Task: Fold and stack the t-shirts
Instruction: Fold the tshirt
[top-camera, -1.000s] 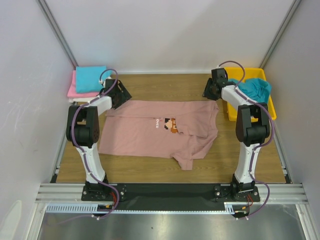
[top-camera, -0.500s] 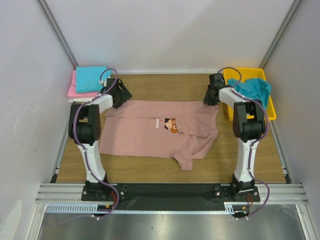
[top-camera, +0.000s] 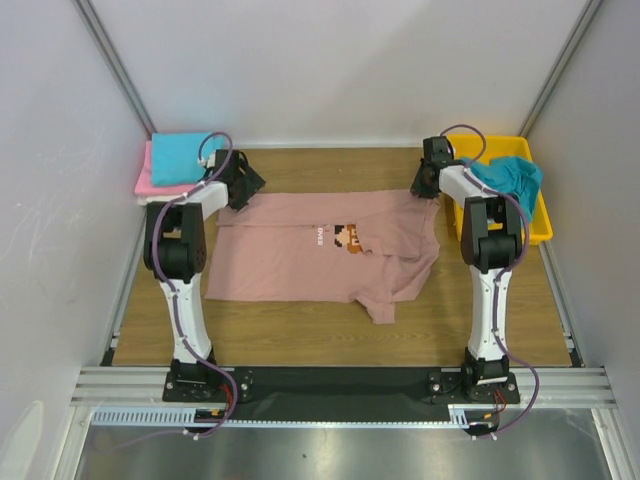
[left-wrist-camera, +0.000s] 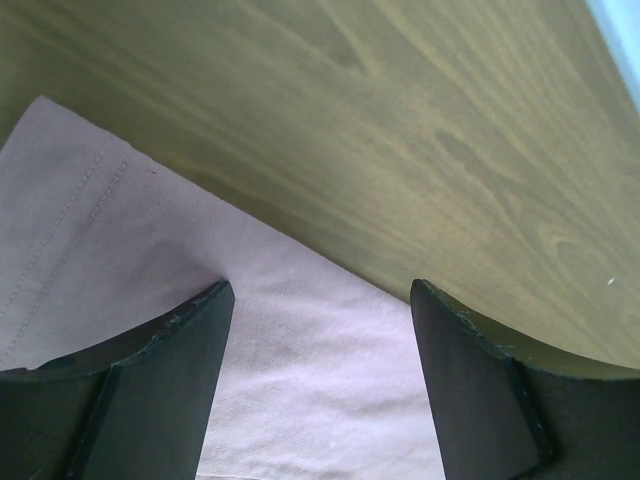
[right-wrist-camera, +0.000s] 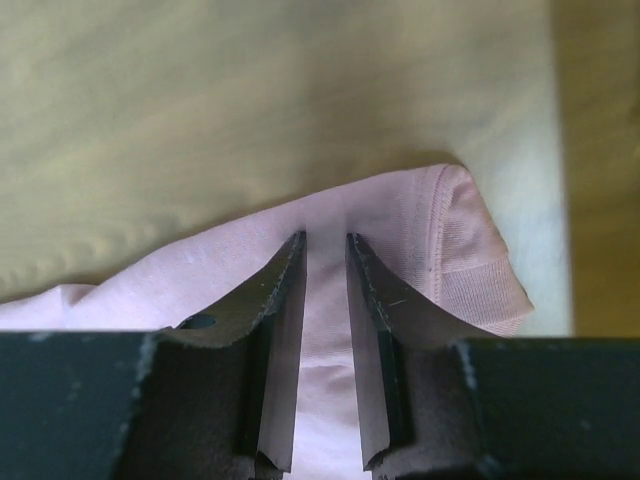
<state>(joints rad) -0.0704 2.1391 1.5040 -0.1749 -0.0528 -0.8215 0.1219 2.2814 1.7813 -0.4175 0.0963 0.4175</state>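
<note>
A dusty-pink t-shirt (top-camera: 320, 255) lies spread on the wooden surface (top-camera: 300, 325), its far edge running between both sets of jaws. The right jaws stand narrow, pinching a ridge of its cloth near a stitched hem. The left jaws stand wide, astride its edge. Beside the right jaws, a yellow tray (top-camera: 541, 225) holds a crumpled teal t-shirt (top-camera: 510, 178). Beside the left jaws, a folded turquoise t-shirt (top-camera: 180, 157) rests on a bright pink t-shirt (top-camera: 148, 180).

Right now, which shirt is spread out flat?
The dusty-pink t-shirt with the pixel print. The turquoise t-shirt and bright pink t-shirt sit folded in a stack; the teal t-shirt is crumpled in the yellow tray.
</note>
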